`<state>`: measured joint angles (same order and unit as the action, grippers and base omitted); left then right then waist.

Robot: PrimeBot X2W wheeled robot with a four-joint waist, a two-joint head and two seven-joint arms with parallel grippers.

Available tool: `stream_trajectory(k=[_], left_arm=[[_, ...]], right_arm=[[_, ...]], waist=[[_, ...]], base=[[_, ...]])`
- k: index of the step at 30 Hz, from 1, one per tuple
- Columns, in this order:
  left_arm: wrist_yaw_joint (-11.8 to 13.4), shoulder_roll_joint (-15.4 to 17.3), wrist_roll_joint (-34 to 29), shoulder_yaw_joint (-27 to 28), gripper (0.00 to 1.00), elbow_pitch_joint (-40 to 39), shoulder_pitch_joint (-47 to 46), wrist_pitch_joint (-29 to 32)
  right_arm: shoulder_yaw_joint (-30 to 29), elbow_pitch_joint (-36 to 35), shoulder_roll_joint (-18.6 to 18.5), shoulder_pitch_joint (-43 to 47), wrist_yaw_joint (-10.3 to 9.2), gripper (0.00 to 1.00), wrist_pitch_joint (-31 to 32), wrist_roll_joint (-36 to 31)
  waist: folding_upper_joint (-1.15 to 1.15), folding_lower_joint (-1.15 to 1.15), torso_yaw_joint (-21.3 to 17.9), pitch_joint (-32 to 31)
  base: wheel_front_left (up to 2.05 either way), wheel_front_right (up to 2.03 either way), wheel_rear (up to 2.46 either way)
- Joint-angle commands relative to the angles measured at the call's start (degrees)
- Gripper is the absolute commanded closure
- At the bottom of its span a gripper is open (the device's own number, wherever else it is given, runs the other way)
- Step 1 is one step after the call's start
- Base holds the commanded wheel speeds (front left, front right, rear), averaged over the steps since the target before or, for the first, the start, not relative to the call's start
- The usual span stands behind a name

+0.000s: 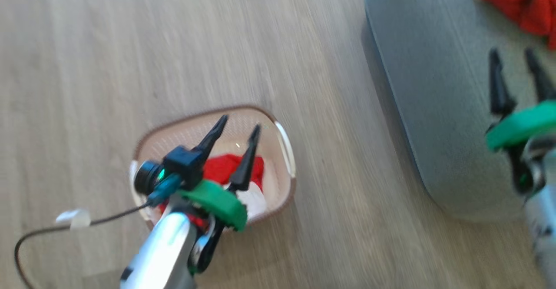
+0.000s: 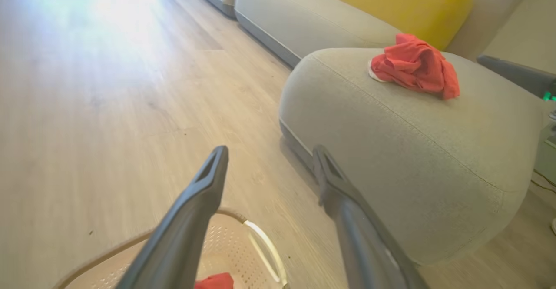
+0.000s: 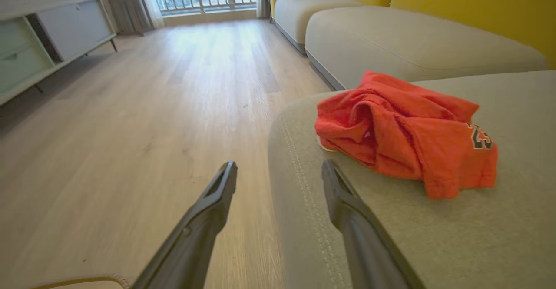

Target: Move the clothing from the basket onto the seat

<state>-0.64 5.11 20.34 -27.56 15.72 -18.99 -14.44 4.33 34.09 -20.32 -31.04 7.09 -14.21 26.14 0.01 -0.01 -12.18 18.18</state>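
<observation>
Now, from the left: my left gripper (image 1: 241,122) has its two fingers spread apart with nothing between them. It hangs above the basket (image 1: 173,141), fingertips pointing across the open top toward the far rim. Below those fingers, on the basket's floor, lies a bundle of clothing (image 1: 221,167), red with a white part on the side under my right-hand finger. I am not touching it. From the left wrist, a scrap of that red shows low between the two fingers, and the basket's white handle (image 2: 265,245) curves just past it. A dark cable (image 1: 87,224) runs from behind the fingers out to their left over the wooden floor (image 1: 130,41).

To the right of these fingers there is a strip of bare floor, and then the grey seat (image 1: 434,84) begins, well apart from the basket.

My right gripper (image 1: 511,52) hovers over the seat. Its fingers are also held wide apart and carry nothing. From the right wrist, the line of stitching (image 3: 299,171) near the seat's rounded edge runs up between the two fingers. Ahead of the fingertips and off to their right, a crumpled red garment (image 3: 404,137) rests on top of the seat. It is near the right-hand finger but not in contact with it. A dark and white number print shows on its far right fold, and a sliver of white peeks out beneath its left side.
</observation>
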Motion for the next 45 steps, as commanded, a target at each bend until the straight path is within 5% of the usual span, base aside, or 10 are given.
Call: stream_trajectory(k=[1,18,45], left_arm=[[0.53,-0.12,0.4,2.67,0.0,-1.98,0.17,-0.55],[0.47,-1.59,-4.95,20.08,0.0,0.28,12.85,-0.55],[-0.87,-2.23,-5.72,23.96,0.0,-1.26,15.74,-0.56]], right_arm=[[0.11,-2.94,0.08,1.69,0.4,0.0,-0.57,-0.07],[-1.75,-15.77,15.6,25.1,0.4,0.0,-0.78,-12.09],[-1.15,-15.77,17.43,26.77,0.4,0.0,-0.78,-13.89]], waist=[[-0.01,0.01,3.61,-4.99],[-0.01,0.01,13.29,-15.93],[-0.01,0.01,12.71,-16.48]], base=[[0.0,0.0,0.0],[0.0,0.0,0.0],[0.0,0.0,0.0]])
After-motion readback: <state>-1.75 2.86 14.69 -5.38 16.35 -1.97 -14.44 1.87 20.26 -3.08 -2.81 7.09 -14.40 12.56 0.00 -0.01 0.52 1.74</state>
